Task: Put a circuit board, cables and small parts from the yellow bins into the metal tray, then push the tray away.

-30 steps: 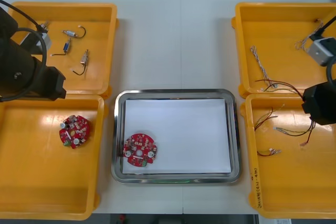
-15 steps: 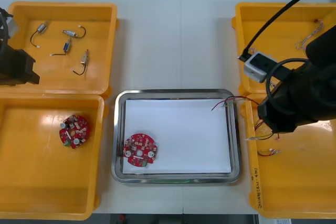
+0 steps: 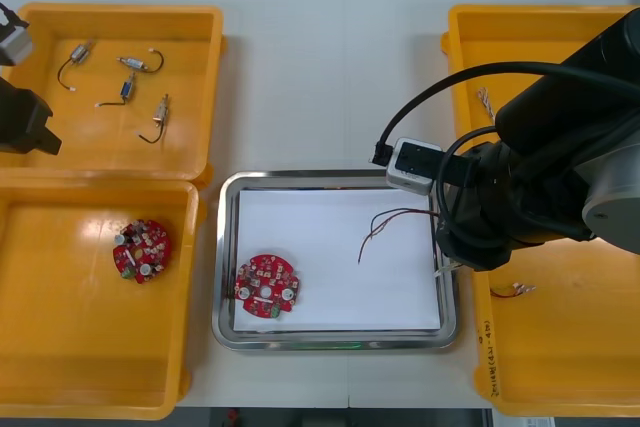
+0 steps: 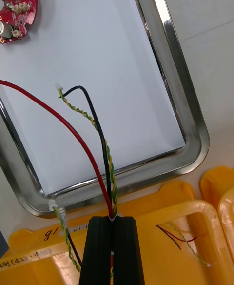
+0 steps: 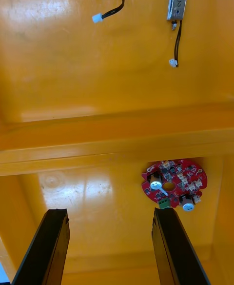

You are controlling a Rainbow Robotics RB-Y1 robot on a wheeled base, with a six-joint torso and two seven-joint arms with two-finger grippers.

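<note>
At the right rim of the metal tray [image 3: 330, 178], the right gripper [image 4: 113, 219] pinches the cables [image 4: 111, 197] so their ends hang over its inside, while the left gripper [image 5: 109, 212] hovers spread, well left of it.

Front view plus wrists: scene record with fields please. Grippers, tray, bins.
right gripper: shut on cable bundle, by the tray's right rim
cable bundle: thin red, black and twisted yellow wires; loose ends over the tray's white inside
metal tray: shiny rim; holds one round red circuit board in its near-left corner
left gripper: open, above the left yellow bins
left near bin: second round red board
left far bin: four small metal parts with wires
</note>
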